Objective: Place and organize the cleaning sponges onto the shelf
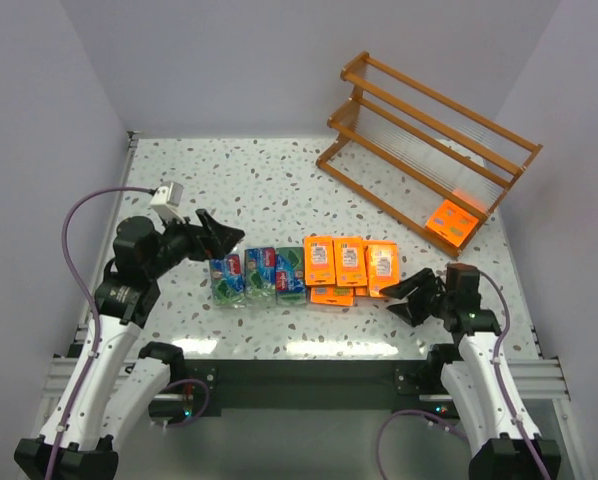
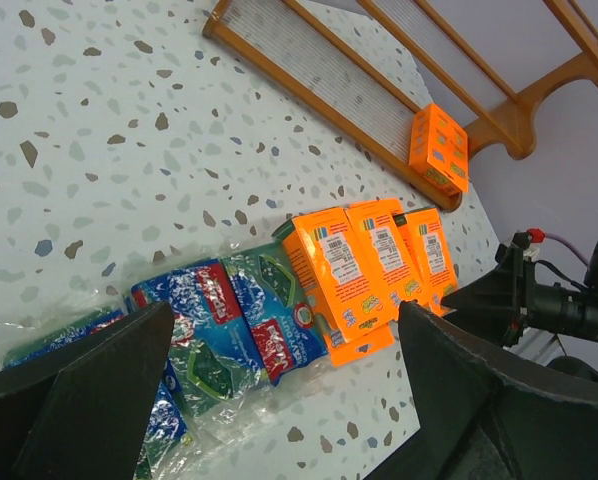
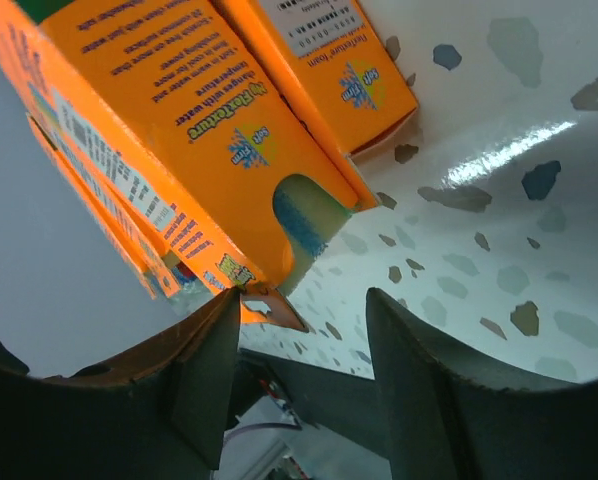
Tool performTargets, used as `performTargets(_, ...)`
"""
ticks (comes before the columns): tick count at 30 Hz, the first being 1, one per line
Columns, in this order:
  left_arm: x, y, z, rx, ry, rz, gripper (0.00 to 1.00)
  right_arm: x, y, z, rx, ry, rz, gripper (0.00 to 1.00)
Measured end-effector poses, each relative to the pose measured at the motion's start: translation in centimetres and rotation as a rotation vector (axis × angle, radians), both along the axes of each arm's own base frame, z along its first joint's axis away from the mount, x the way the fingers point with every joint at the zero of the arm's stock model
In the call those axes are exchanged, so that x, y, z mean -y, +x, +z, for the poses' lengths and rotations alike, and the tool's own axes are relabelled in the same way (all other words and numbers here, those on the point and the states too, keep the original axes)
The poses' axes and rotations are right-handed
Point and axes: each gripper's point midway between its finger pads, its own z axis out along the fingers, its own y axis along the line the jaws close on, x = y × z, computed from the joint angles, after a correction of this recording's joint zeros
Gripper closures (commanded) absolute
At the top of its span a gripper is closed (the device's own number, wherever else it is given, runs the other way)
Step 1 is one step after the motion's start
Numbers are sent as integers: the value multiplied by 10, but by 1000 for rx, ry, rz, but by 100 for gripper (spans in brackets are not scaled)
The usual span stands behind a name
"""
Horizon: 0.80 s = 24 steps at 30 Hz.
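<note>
Orange packs [image 1: 350,262] overlapping beside three green-blue packs [image 1: 258,275], mid-table; one orange pack [image 1: 452,222] on shelf [image 1: 449,102] bottom tier.

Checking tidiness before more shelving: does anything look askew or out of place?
The orange sponge packs are piled unevenly: three lie side by side on top, others poke out crookedly beneath. The shelf sits diagonally on the table.
</note>
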Motion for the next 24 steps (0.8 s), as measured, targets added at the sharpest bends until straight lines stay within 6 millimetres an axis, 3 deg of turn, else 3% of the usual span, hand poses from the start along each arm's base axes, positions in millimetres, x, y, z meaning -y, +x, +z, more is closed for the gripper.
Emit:
performTargets(3, 0, -1, 1, 4, 0, -1, 0, 1, 15, 0, 63, 33, -65, 49)
performTargets(7, -1, -2, -2, 0, 15, -4, 0, 9, 34, 9, 163, 43, -159, 64)
performTargets(8, -1, -2, -3, -3, 18, -5, 0, 11, 37, 11, 182, 47, -179, 70)
performTargets(9, -1, -3, -4, -6, 21, -6, 0, 12, 39, 13, 197, 52, -194, 85)
performTargets(12, -2, -4, -5, -9, 26, -8, 0, 14, 45, 16, 221, 70, -228, 100)
performTargets(19, 0, -5, -5, -8, 21, -21, 0, 14, 51, 24, 234, 110, -267, 100)
performTargets(24, 0, -6, -3, -4, 20, -22, 0, 14, 62, 49, 305, 194, -320, 100)
